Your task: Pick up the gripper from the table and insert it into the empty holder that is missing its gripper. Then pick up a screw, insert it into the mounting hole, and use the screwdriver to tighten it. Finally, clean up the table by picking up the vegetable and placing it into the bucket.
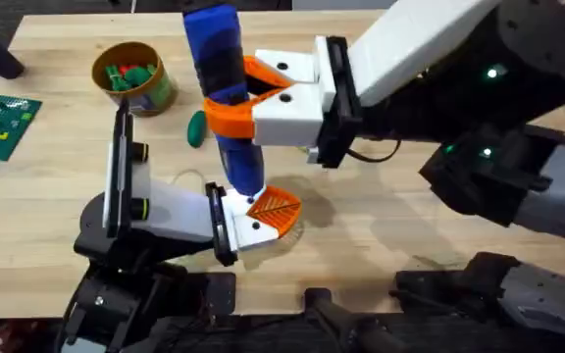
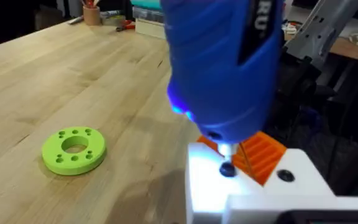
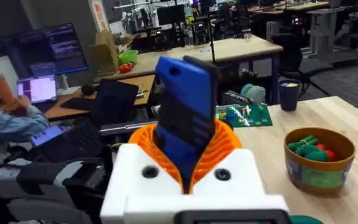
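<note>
Screwdriver [image 1: 226, 93], the thick blue powered cylinder, stands clamped in our right pincer [image 1: 246, 96] with its tip on the screw [image 2: 227, 168] in the white plastic holder [image 1: 243, 218] beside the ribbed orange gripper [image 1: 276, 210], so we judge we must keep it upright and press gently; our left pincer is shut.

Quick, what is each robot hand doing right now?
Left gripper: shut.
Right gripper: shut on the blue screwdriver, tip down at the holder.
</note>
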Robot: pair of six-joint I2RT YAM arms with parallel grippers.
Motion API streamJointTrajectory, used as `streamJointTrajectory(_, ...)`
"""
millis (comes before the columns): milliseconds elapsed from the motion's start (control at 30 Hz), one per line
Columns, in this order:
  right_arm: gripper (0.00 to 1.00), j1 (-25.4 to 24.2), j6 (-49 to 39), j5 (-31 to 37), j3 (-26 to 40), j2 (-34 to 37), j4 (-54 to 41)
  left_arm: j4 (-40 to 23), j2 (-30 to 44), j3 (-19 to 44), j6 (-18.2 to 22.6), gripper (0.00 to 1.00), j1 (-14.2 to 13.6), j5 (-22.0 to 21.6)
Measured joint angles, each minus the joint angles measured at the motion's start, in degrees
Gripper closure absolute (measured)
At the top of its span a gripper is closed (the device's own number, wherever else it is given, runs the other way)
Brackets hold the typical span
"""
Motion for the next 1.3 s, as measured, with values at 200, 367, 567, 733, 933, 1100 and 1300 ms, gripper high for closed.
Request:
streamJointTrajectory(200, 0.954, 0.0, 0.0, 0.0, 0.0, 0.1, 0.2, 0.0, 0.0, 0.0, 0.0, 0.984, 0.0, 0.0)
streamJointTrajectory(367, 0.954, 0.0, 0.5, 0.1, 0.0, 1.0, 0.5, 0.0, 0.0, 0.0, 0.0, 0.984, 0.0, 0.0)
streamJointTrajectory(567, 0.954, 0.0, 0.8, 0.0, 0.0, 1.0, 0.5, 0.0, 0.0, 0.0, 0.0, 0.984, 0.0, 0.0)
streamJointTrajectory(733, 0.954, 0.0, 0.8, 0.0, 0.0, 1.0, 0.4, 0.0, 0.0, 0.0, 0.0, 0.984, 0.0, 0.0)
streamJointTrajectory(933, 0.952, 0.0, 1.0, -0.2, -0.3, 1.4, 13.2, 0.0, 0.0, 0.0, 0.0, 0.984, 0.0, 0.0)
streamJointTrajectory(1100, 0.953, 0.0, 1.0, 0.3, -0.3, 1.4, 16.9, 0.0, 0.0, 0.0, 0.0, 0.983, 0.0, 0.0)
streamJointTrajectory(1300, 0.953, 0.0, 1.0, 0.7, -0.3, 1.4, 16.5, 0.0, 0.0, 0.0, 0.0, 0.984, 0.0, 0.0)
